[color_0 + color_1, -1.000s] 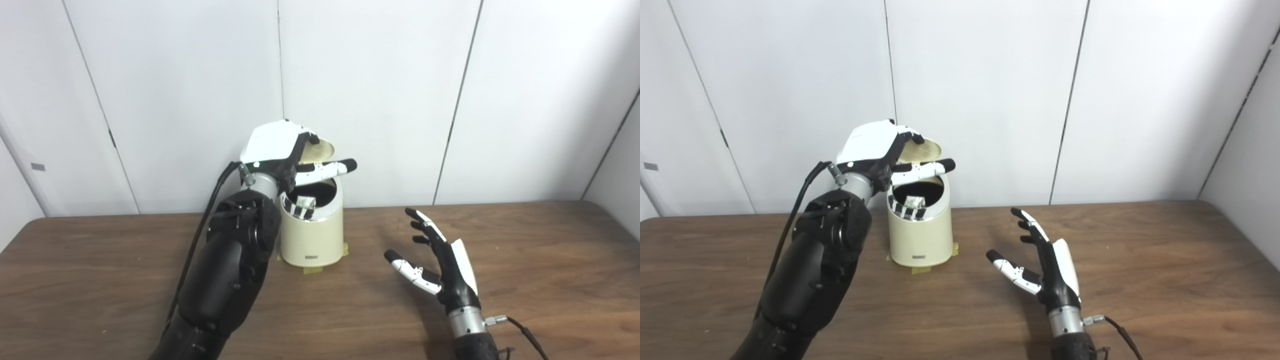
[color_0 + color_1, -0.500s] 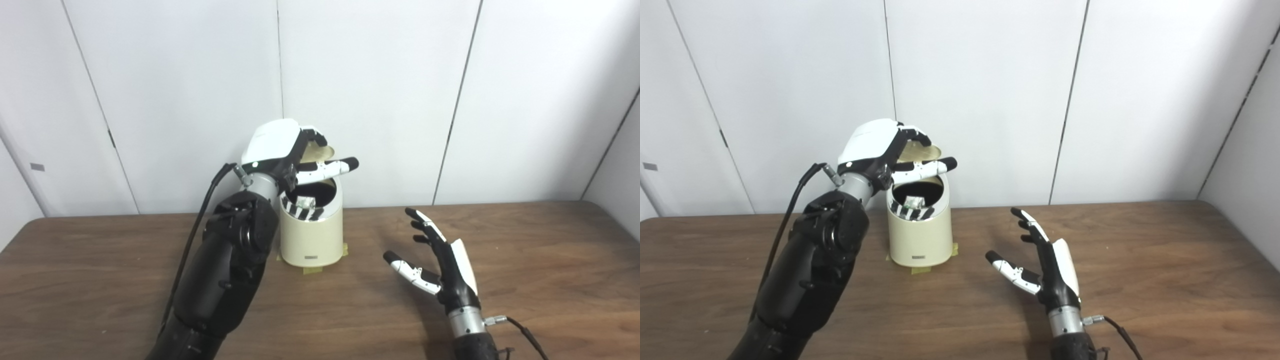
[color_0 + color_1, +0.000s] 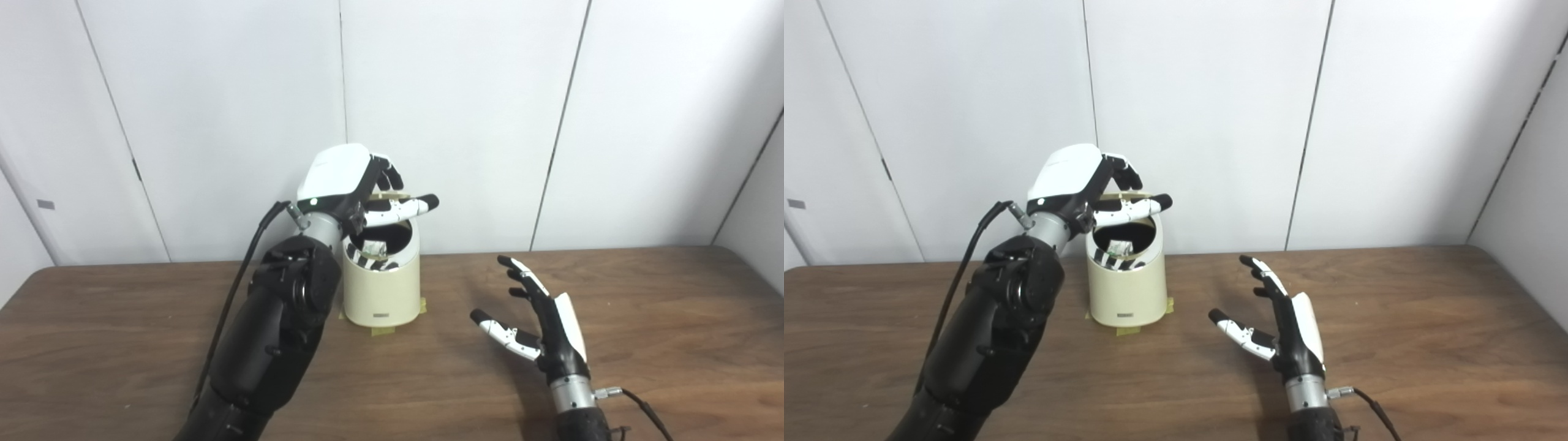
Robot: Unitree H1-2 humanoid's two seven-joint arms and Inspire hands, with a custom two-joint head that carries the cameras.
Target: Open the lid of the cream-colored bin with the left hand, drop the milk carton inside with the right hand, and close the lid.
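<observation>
White wall panels back a brown wooden table (image 3: pixel 643 318), where a cream-colored bin (image 3: pixel 381 293) stands at about 11 o'clock from the table's middle, its base fixed with yellowish tape (image 3: pixel 383 331). The left hand (image 3: pixel 349 184) hovers over the bin's top, fingers curled over the lid (image 3: pixel 1122 197), which shows only as a thin edge beneath them, thumb stretched across the dark opening. Inside the bin, the whitish and green milk carton (image 3: pixel 370 254) lies against the near wall. The right hand (image 3: pixel 542 324) waits above the table at 4 o'clock from the bin, fingers spread and holding nothing.
</observation>
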